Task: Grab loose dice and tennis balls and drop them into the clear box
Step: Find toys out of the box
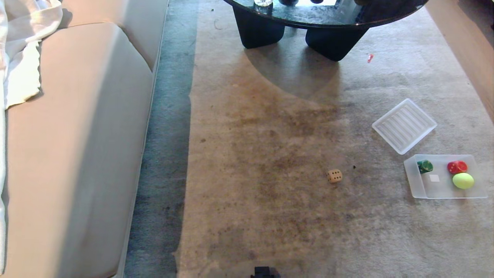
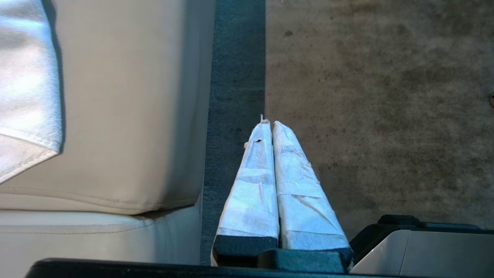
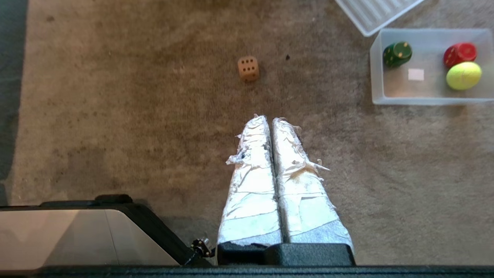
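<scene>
A beige wooden die lies loose on the carpet. To its right sits the clear box, which holds a yellow-green tennis ball, a red die and a green die. My right gripper hangs shut and empty above the carpet, short of the beige die. My left gripper is shut and empty above the carpet's edge beside the sofa. Neither arm shows in the head view.
A ribbed translucent lid lies on the carpet just behind the box. A beige sofa with a white cloth fills the left side. A dark round table stands at the back. My own base shows low in both wrist views.
</scene>
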Motion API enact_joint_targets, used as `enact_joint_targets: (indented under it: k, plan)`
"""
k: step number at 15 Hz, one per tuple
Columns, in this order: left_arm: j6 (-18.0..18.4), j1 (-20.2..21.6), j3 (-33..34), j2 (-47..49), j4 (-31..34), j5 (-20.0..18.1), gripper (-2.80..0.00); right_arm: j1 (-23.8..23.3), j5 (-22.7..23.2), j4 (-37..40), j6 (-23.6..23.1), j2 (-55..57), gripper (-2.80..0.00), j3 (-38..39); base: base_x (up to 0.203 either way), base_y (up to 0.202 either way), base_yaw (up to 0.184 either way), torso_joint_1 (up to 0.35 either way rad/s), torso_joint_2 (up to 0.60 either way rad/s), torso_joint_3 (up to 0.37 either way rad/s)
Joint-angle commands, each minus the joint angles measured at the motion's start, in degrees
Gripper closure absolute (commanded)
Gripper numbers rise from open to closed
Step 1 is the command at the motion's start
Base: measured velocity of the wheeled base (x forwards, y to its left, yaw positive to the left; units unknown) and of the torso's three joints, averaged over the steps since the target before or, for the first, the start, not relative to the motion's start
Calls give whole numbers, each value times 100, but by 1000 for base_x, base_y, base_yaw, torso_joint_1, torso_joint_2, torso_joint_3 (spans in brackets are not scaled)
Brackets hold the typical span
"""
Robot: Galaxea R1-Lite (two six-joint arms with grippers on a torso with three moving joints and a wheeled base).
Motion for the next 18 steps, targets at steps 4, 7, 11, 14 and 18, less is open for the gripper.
enact_joint_targets:
  k: [4, 7, 11, 14, 18]
  plan:
    - [-2, 0, 0, 0, 2, -1, 0, 2, 0, 0, -2, 0, 0, -3, 0, 0, 0, 3, 5, -115]
    - [-2, 0, 0, 0, 2, -1, 0, 2, 0, 0, -2, 0, 0, 6, 0, 0, 0, 0, 0, 0]
    - [-2, 0, 0, 0, 2, -1, 0, 2, 0, 0, -2, 0, 0, -3, 0, 0, 0, 0, 0, 0]
    - [-2, 0, 0, 0, 2, -1, 0, 2, 0, 0, -11, 0, 0, -3, 0, 0, 0, 0, 0, 0]
    - [-2, 0, 0, 0, 2, -1, 0, 2, 0, 0, -11, 0, 0, 6, 0, 0, 0, 0, 0, 0]
